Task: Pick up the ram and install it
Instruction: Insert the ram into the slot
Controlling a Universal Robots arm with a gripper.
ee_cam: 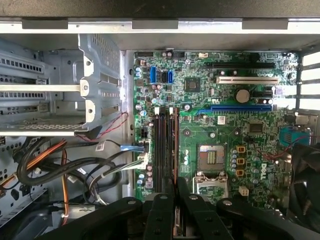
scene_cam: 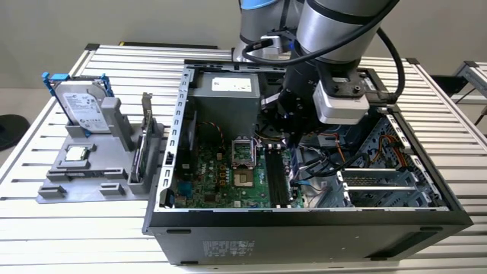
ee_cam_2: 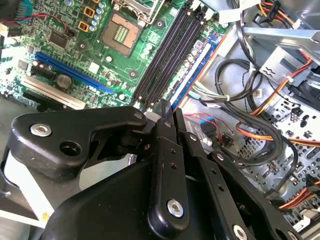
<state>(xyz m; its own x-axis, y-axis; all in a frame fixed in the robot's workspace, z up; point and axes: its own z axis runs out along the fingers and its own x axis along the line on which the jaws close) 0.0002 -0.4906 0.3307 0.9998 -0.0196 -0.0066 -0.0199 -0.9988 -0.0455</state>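
My gripper hangs inside the open computer case, over the motherboard. It is shut on the ram, a thin blue-green stick held on edge between the black fingers. In the second wrist view the ram runs away from the fingertips beside the black memory slots. The first wrist view shows the ram edge-on as a thin brown line, lying along the memory slots next to the processor socket. I cannot tell whether its lower edge touches a slot.
Loose cables and a metal drive cage crowd one side of the slots. On the exterior view's left stands a grey holder with a hard drive and an expansion card. The case wall is in front.
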